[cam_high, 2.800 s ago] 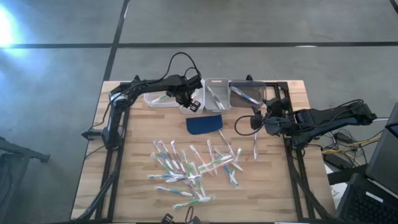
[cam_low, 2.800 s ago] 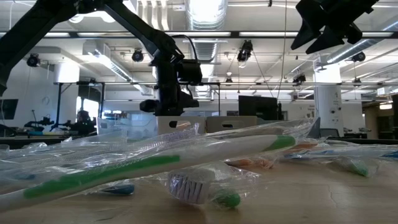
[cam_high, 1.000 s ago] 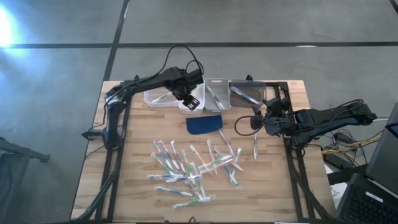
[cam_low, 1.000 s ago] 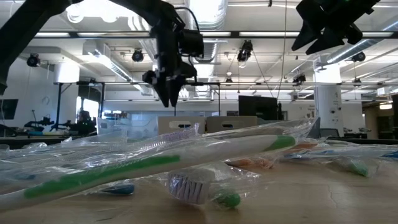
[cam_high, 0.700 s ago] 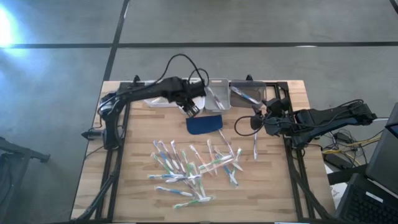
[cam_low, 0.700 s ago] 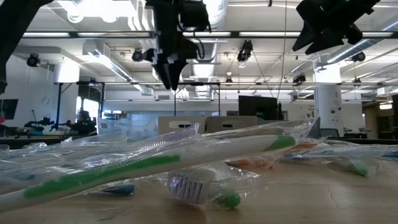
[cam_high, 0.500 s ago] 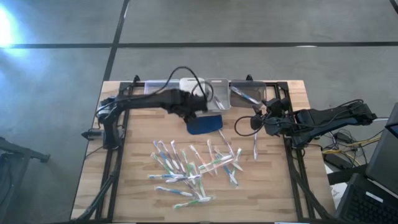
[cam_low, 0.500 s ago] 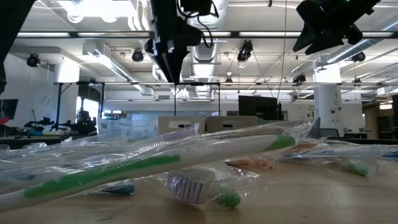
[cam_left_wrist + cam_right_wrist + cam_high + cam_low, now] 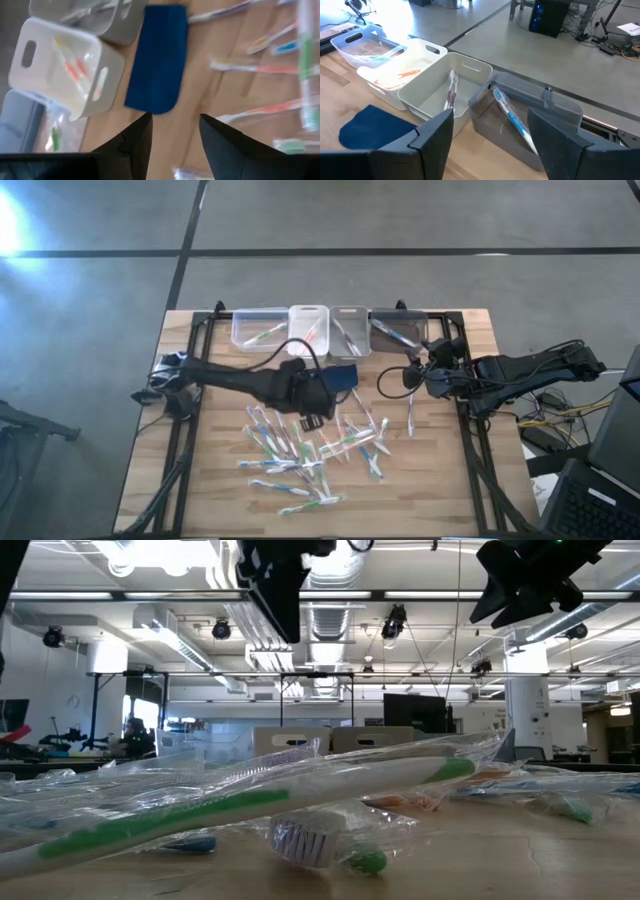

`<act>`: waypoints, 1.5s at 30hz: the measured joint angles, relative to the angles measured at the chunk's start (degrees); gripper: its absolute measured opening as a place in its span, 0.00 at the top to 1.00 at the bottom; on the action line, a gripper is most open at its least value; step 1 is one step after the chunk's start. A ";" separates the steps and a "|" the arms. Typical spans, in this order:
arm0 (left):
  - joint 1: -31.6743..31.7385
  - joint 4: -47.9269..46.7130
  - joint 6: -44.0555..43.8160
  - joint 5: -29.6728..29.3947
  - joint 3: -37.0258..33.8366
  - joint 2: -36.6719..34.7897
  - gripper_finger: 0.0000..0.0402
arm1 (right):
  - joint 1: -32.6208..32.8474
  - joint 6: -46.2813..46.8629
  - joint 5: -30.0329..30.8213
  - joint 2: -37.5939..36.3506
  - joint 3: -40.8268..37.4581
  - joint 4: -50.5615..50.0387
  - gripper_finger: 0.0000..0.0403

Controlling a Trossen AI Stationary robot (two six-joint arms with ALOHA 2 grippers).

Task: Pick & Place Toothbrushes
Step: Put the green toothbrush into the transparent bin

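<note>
Blue pad [image 9: 338, 376] beside left pincer [image 9: 313, 402], four bins [image 9: 309, 329] behind, toothbrushes [image 9: 300, 450] scattered

Bright ceiling lights [image 9: 330, 555] overhead, glare at high view's left edge, left wrist view motion-blurred

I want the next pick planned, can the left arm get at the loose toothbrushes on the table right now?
Probably yes. The left gripper is open, empty, over the far edge of the toothbrushes, with nothing between them.
</note>
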 joint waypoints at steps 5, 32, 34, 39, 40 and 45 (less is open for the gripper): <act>-2.50 5.75 0.52 -0.02 -1.65 0.25 0.58 | 0.00 0.39 -0.01 0.00 -0.02 0.02 0.34; -10.61 8.77 -5.68 -0.01 -22.36 -0.15 0.58 | 0.00 0.54 0.03 0.00 -0.24 0.20 0.28; -11.32 8.49 -4.75 0.02 -23.36 -0.17 0.58 | 0.00 0.54 0.03 -0.01 -0.24 0.30 0.30; -12.71 4.61 -6.98 0.07 -26.03 -0.17 0.58 | 0.00 0.53 0.03 0.00 -0.24 0.34 0.34; -12.92 3.47 -8.16 0.02 -26.41 -0.18 0.58 | 0.00 0.53 0.03 0.00 -0.24 0.34 0.35; -14.44 0.45 -13.87 -0.64 -28.85 -1.93 0.58 | 0.00 0.54 0.07 0.00 -0.24 0.50 0.38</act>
